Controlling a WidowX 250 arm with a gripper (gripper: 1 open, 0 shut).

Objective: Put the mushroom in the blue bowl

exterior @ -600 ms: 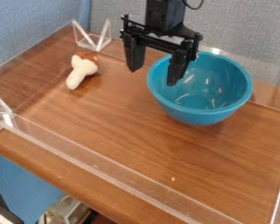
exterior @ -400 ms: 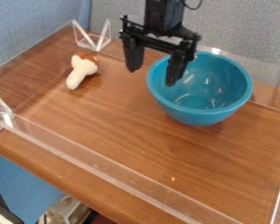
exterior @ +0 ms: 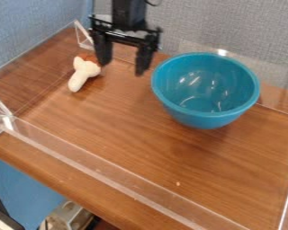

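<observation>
Brown wood grain covers the tabletop (exterior: 134,135), which is fenced by low clear plastic walls (exterior: 134,184) along its edges. A blue-grey backdrop is seen behind it at the far side.

The mushroom (exterior: 84,72) is seen lying on its side at the far left of the tabletop, its cream stem pointing toward the near left and its brownish-orange cap toward the far right. It is not held.

The black hand (exterior: 123,63) is seen pointing down, just right of the mushroom's cap and left of the bowl. Its two fingers (exterior: 143,61) are spread wide, with nothing between them. The left finger is seen close beside the cap; whether it touches cannot be told.

The bowl (exterior: 207,90) stands upright at the far right of the tabletop, well apart from the mushroom. It is teal-blue, glossy and deep, with light reflected on its inner wall. Nothing is seen inside it.
</observation>
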